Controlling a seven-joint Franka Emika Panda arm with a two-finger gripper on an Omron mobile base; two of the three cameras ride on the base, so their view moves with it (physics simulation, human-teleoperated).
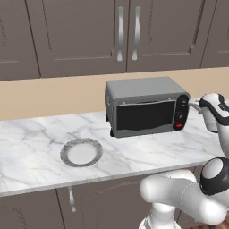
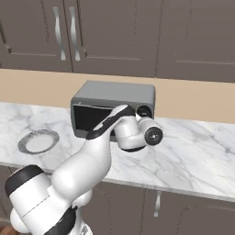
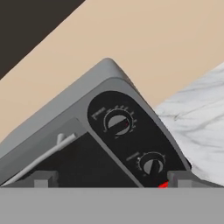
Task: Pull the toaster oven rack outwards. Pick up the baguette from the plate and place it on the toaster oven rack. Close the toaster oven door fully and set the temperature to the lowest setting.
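Currently boxy grey metal toaster oven (image 1: 145, 106) is seen on marble counter (image 1: 40, 138), w/ dark-glass drop-down toaster oven door (image 1: 145, 115) shut. Round grey speckled plate (image 1: 81, 152) lies bare, front-left of oven, apart from it. Two-finger gripper (image 3: 111, 179) is held near black knob panel (image 3: 131, 135), fingers spread wide, nothing gripped. Baguette & rack can't be made out.

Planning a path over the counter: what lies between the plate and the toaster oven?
Only bare marble counter lies between plate and toaster oven, in the left base view.
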